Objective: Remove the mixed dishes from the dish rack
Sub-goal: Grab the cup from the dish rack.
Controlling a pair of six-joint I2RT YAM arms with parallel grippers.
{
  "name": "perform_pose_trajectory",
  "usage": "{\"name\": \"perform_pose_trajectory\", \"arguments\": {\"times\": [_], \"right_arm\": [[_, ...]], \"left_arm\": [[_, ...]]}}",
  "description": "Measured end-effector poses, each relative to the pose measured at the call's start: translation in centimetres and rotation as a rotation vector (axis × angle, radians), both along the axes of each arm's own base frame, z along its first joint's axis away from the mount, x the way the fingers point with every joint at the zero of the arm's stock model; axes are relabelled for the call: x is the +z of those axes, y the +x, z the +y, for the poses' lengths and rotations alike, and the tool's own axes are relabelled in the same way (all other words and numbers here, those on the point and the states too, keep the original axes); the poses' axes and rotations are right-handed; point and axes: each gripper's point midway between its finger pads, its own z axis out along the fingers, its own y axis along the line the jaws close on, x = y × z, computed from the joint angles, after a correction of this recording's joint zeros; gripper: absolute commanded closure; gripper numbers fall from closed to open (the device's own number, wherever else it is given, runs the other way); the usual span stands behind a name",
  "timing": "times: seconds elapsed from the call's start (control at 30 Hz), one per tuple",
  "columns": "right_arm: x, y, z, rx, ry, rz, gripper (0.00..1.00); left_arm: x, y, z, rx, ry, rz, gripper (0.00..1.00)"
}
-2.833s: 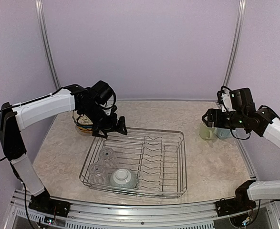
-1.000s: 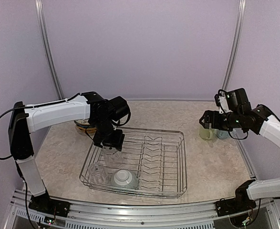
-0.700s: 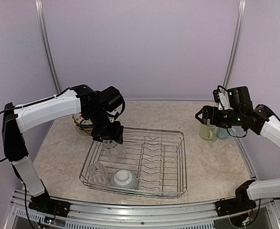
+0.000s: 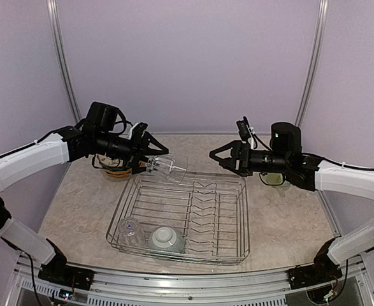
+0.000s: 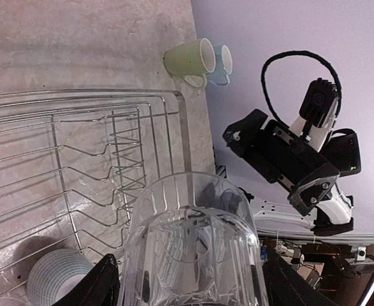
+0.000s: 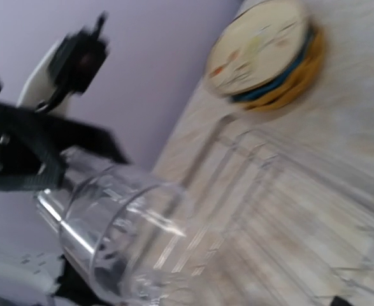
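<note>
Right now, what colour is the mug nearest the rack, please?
Pale green mug; clearest in left wrist view.

Lilac walls (image 4: 187, 64), silver rails (image 4: 65, 64) — marbled tabletop (image 4: 282, 217)

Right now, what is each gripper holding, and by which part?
The left gripper holds a clear glass by its base end, sideways. The right gripper is open, empty.

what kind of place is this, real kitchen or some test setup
Probably a lab test cell, not a kitchen: plain lilac walls enclose it, two robot arms are mounted on a metal rail at the table edge, and a lone dish rack sits on top.
</note>
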Motion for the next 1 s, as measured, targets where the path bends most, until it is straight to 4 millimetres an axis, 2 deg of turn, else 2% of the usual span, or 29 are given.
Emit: {"name": "perform_pose_trajectory", "arguments": {"times": [0.17,0.37,0.43,0.53,0.63,0.83,1.0], "right_arm": [[0.1,-1.8,4.7,0.131,0.071,0.028,0.11],[1.3,-3.6,7.6,0.221,0.159,0.03,0.19],[1.9,-4.0,7.9,0.235,0.183,0.023,0.28],[2.8,-4.1,8.3,0.248,0.212,0.003,0.46],[3.3,-4.0,8.5,0.252,0.233,-0.005,0.59],[3.7,-3.9,8.5,0.243,0.256,-0.011,0.76],[4.0,-4.1,8.4,0.242,0.284,-0.009,0.89]], "left_arm": [[1.7,0.3,-1.4,-0.029,-0.128,-0.008,0.61],[2.9,1.1,-2.8,-0.056,-0.217,-0.023,0.61],[2.8,1.1,-3.2,-0.068,-0.235,-0.016,0.62],[2.6,1.1,-3.9,-0.084,-0.253,-0.005,0.62],[2.3,0.6,-4.8,-0.115,-0.266,0.007,0.62],[2.1,-0.4,-6.0,-0.157,-0.292,0.021,0.62],[2.3,-0.4,-6.3,-0.166,-0.321,0.014,0.57]]}}
